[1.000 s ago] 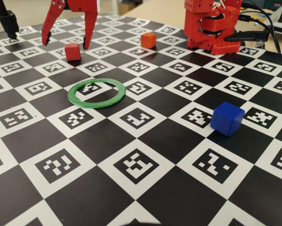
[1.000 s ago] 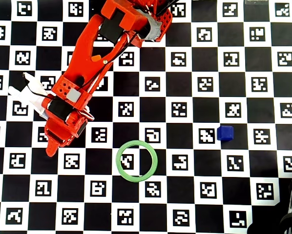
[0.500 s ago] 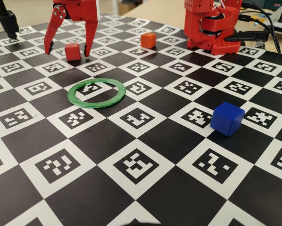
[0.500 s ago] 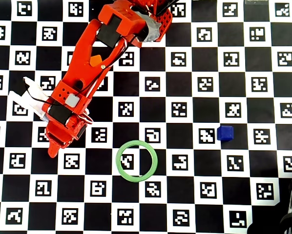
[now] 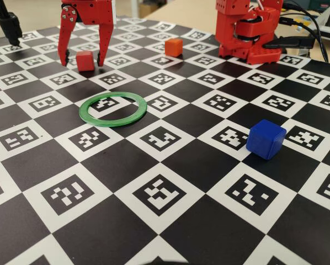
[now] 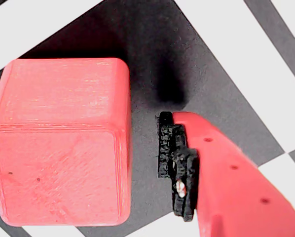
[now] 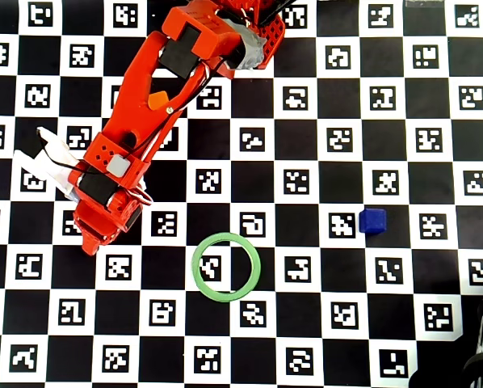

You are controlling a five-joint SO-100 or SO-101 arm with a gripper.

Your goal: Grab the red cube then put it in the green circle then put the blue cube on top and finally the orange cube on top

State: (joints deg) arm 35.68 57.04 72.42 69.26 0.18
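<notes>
The red cube point(image 5: 85, 61) rests on the board at the far left of the fixed view. My gripper point(image 5: 81, 64) stands open around it, one red finger on each side, tips down near the board. In the wrist view the red cube point(image 6: 58, 143) fills the left, and a black-padded finger point(image 6: 177, 165) sits just right of it with a narrow gap; the other finger is out of frame. From overhead my arm point(image 7: 136, 121) hides the red cube. The green circle point(image 5: 113, 109) lies flat and empty in front. The blue cube point(image 5: 266, 139) sits at the right, the orange cube point(image 5: 174, 47) at the back.
The arm's red base point(image 5: 248, 33) stands at the back right with cables beside it. A black stand point(image 5: 9, 25) rises at the far left corner. In the overhead view the green circle point(image 7: 226, 267) and blue cube point(image 7: 372, 221) lie apart on the checkered marker board.
The gripper has come down toward the board and its fingers have narrowed around the red cube. Cubes and ring have not moved.
</notes>
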